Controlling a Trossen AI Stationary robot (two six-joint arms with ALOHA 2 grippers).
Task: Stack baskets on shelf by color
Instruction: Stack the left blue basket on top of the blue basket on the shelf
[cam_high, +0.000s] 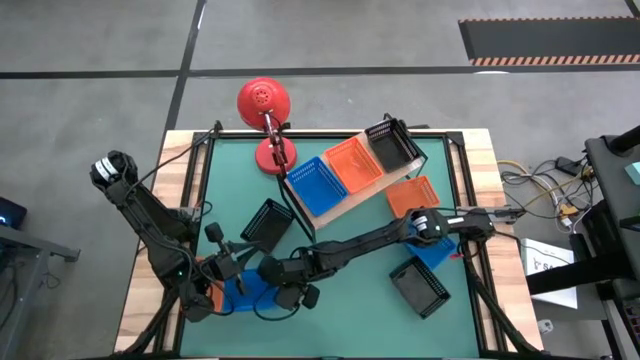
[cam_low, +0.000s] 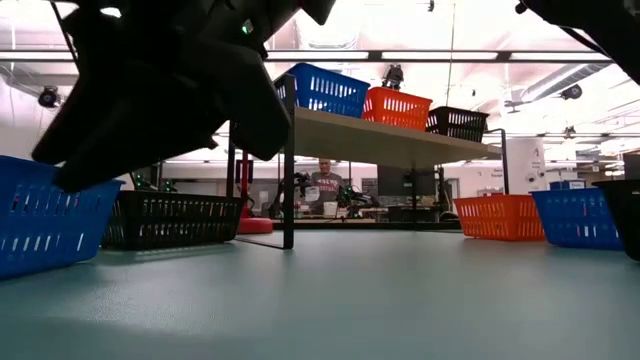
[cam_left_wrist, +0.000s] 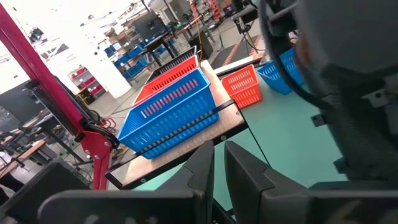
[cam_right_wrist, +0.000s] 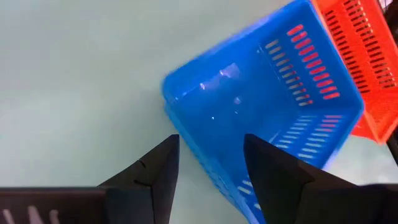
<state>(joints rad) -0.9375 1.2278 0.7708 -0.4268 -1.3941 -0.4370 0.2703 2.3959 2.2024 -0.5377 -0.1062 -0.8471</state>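
Risk noted: right tool (cam_right_wrist: 208, 149), fingers apart, hung over rim of blue square plastic mesh basket (cam_right_wrist: 261, 118) on green bench (cam_high: 360, 305), beside red-orange mesh basket (cam_right_wrist: 360, 56), well apart from wooden shelf (cam_high: 385, 187). Off-centre closure judged likely to tip basket. Left tool (cam_left_wrist: 219, 163), fingers together, crowded alongside.

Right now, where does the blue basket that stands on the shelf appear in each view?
High view: shelf blue basket is at the centre, on the shelf.
Low view: upper middle.
Left wrist view: centre.
Right wrist view: not in it; that one is another blue basket, on the mat.
Shared landmark: the orange basket beside it.
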